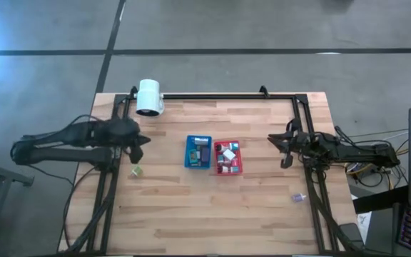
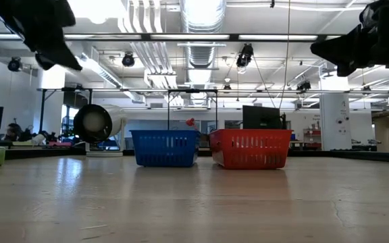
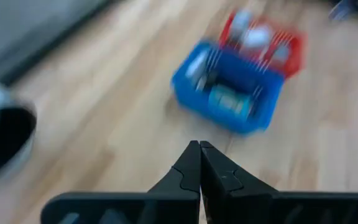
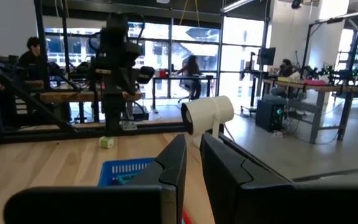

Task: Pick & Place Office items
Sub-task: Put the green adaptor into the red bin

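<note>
Several small office items lie in the blue tray [image 1: 198,152] and the red tray [image 1: 227,158] at the table's middle. A green item [image 1: 137,170] rests on the wood left of the blue tray, and a small bluish item [image 1: 298,198] lies near the right edge. My left gripper [image 1: 143,140] hangs shut and empty above the table, left of the blue tray [image 3: 229,93], just beyond the green item. My right gripper [image 1: 285,148] waits over the right side, raised; its fingers [image 4: 193,140] stand a narrow gap apart with nothing between them.
A big white lamp head [image 1: 149,97] stands at the far left of the table. Black frame rails [image 1: 212,96] run along the far edge and down both sides. Bare wood spreads across the near half of the table. People sit in the room beyond.
</note>
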